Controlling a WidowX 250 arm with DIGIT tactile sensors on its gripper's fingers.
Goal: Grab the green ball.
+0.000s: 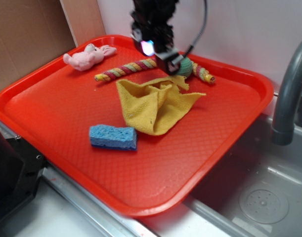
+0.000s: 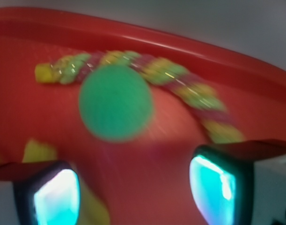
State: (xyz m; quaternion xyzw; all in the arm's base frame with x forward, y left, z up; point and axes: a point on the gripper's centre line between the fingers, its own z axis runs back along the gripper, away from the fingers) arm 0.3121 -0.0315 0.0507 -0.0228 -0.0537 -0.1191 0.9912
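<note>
The green ball (image 1: 186, 67) rests on the red tray (image 1: 57, 118) near its far edge, touching the twisted rope toy (image 1: 126, 69). My gripper (image 1: 166, 58) hangs just left of the ball and partly covers it. In the wrist view the ball (image 2: 116, 103) lies ahead of my gripper (image 2: 138, 190), beyond the fingertips, with the rope toy (image 2: 180, 79) curving behind it. The jaws stand wide apart with bare tray and a bit of the yellow cloth between the glowing pads (image 2: 56, 197). Nothing is held.
A crumpled yellow cloth (image 1: 153, 103) lies just in front of the ball. A blue sponge (image 1: 112, 137) sits nearer the front, and a pink plush toy (image 1: 86, 57) at the back left. A grey faucet (image 1: 289, 94) and sink basin (image 1: 262, 197) are to the right.
</note>
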